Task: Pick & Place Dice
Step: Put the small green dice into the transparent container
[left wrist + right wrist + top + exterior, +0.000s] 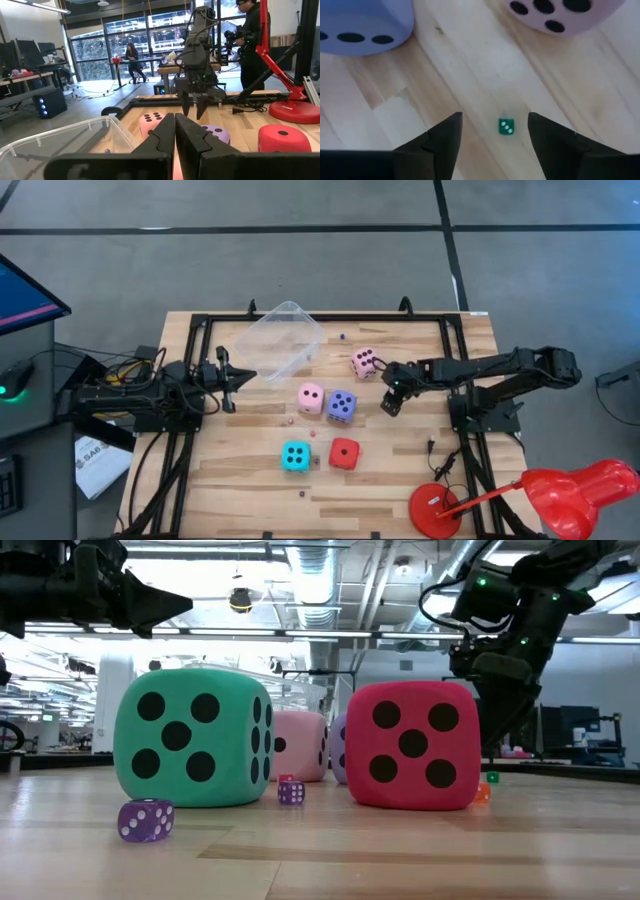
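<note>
Five big soft dice sit flat on the wooden table: a pale pink die (365, 361), a second pink die (311, 397), a violet-blue die (341, 406), a cyan die (295, 456) and a red die (344, 453). My right gripper (388, 402) is open and points down just right of the violet-blue die. In the right wrist view its fingers (495, 122) stand on either side of a tiny green die (506, 126) that lies on the wood, with a gap on both sides. My left gripper (240, 376) is shut and waits beside the clear tub (280, 340).
Tiny dice lie scattered on the wood: a purple one (146, 820), another purple one (291, 792), an orange one (482, 792). A red desk lamp (560, 490) stands at the table's near right corner. A person stands in the room beyond the table (252, 40).
</note>
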You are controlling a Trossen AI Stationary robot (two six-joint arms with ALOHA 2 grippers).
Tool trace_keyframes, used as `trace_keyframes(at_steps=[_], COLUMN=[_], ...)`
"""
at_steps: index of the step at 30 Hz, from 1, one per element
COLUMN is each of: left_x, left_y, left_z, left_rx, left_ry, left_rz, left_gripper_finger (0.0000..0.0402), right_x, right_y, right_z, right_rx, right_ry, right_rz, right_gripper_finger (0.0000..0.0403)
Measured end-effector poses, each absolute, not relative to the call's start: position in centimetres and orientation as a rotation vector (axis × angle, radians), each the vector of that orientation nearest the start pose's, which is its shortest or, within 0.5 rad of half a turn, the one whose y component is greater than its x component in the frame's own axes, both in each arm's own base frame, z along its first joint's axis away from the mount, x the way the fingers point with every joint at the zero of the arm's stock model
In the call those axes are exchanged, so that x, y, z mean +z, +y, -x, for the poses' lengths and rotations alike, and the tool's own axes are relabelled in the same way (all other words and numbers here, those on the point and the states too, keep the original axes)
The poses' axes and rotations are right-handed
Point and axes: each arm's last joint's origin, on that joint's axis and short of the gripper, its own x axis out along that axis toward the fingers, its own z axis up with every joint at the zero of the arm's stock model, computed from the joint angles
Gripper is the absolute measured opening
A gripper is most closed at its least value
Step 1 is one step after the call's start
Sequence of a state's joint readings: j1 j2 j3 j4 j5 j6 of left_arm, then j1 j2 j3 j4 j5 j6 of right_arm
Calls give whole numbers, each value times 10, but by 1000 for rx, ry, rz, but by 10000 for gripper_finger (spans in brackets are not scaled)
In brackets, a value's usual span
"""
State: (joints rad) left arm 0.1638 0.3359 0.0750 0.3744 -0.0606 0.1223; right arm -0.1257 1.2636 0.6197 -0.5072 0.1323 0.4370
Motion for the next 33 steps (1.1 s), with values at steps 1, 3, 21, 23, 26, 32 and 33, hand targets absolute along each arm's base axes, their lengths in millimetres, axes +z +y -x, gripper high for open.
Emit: trace_keyframes(at_steps=[1,3,21,23,26,32,33], left_x=[196,196,196,196,196,196,196], left_y=[21,21,21,21,21,21,21], left_z=[-117,-117,-117,-117,-117,-117,-117], left_rx=[231,231,230,230,230,229,229], left_ry=[-100,-100,-100,-100,-100,-100,-99], left_rz=[-127,-128,-128,-128,-128,-128,-128], left_gripper_finger=[3,3,3,3,3,3,3], right_x=[168,168,149,149,145,130,127], right_y=[-31,-31,-31,-31,-32,-32,-32], right_z=[-209,-208,-201,-201,-202,-204,-205], right_rx=[-484,-502,-498,-497,-512,-530,-529], right_ry=[1085,1088,1069,1068,1085,1171,1178], right_rz=[-376,-361,-300,-299,-288,-271,-272], right_gripper_finger=[224,223,220,220,220,220,220])
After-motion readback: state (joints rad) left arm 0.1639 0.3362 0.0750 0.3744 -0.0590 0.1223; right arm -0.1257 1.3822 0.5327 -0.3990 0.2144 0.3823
